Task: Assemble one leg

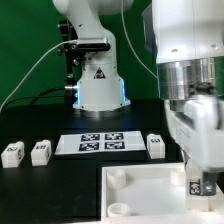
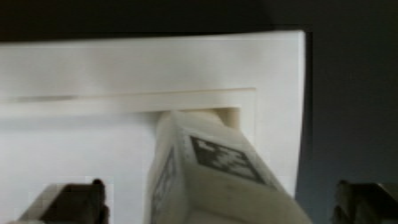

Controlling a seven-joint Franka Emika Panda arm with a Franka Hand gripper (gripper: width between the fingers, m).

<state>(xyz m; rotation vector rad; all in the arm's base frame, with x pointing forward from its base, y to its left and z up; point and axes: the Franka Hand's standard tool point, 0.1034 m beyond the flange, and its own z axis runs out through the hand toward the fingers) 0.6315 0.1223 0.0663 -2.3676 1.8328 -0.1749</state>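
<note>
Leg in the top's corner

Your gripper [image 1: 199, 178] is open around a leg [image 2: 210, 160] over the top [image 1: 140, 188], at its 3 o'clock corner.

The arm enters from the exterior view's right, wrist pointing down, gripper [image 1: 197, 178] low at the near right. The jaws are open around the leg [image 2: 210, 160], which stands upright between them. In the wrist view, both dark fingertips [image 2: 75, 200] flank the leg.
</note>
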